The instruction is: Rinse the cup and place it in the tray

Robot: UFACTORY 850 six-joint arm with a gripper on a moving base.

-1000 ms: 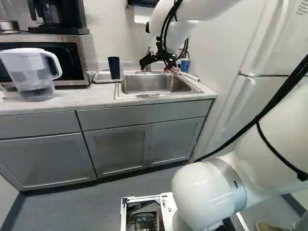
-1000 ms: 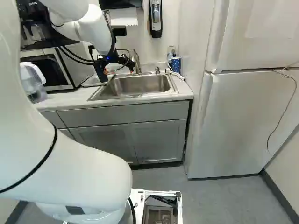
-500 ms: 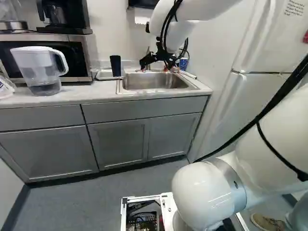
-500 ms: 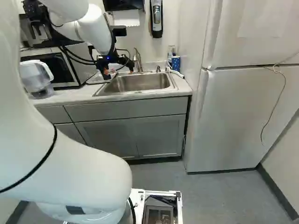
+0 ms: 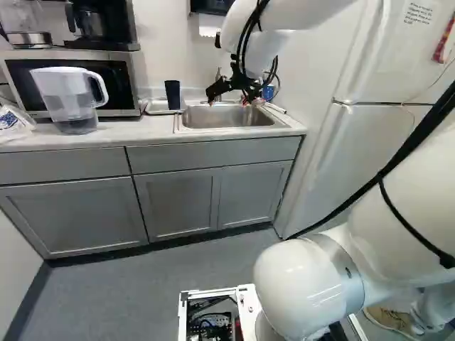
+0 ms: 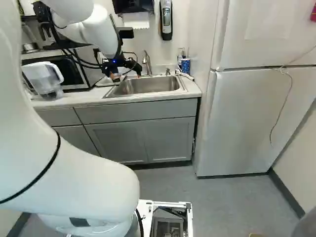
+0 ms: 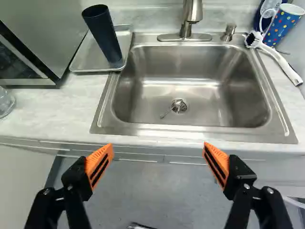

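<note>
- End effector [image 5: 228, 99]: released. Fingers spread wide apart, nothing between the orange pads [image 7: 99, 162].
- Wrist view: bench front edge and floor [image 7: 152, 191] show through the gap between the fingers; sink [image 7: 209, 107] is ahead of them.
- Dark cup [image 7: 102, 36]: standing in the tray [image 7: 86, 57], mouth up, near the tray side next to the sink. Apart from the fingers.
- Tray: shallow, metal-looking, on the bench [image 7: 52, 114] between microwave and sink, just beside the sink rim.
- Sink: single steel basin. Strainer [image 7: 178, 106] at the drain, thin handle sticking out to one side.
- Faucet [image 7: 191, 16] on the wall side of the sink, small pump [image 7: 228, 32] next to it.
- Second cup [image 7: 285, 23], blue with coloured dots: upright, at the far sink corner on the side away from the tray.
- Brush [image 7: 286, 67], white handle: lying by that same corner, bristle end near the dotted cup, handle along the bench beside the sink.
- Pitcher [image 5: 67, 99], clear with white lid and handle: upright on the bench, in front of the microwave [image 5: 128, 85].
- Coffee maker [image 5: 89, 25] on top of the microwave.
- Plastic bag [image 5: 13, 122] on the bench, left of the pitcher in the left base view.
- Refrigerator [image 6: 247, 123] right of the bench in the right base view.
- Paper towel [image 6: 136, 20] and dispenser [image 6: 166, 19] on the wall above the sink.
</note>
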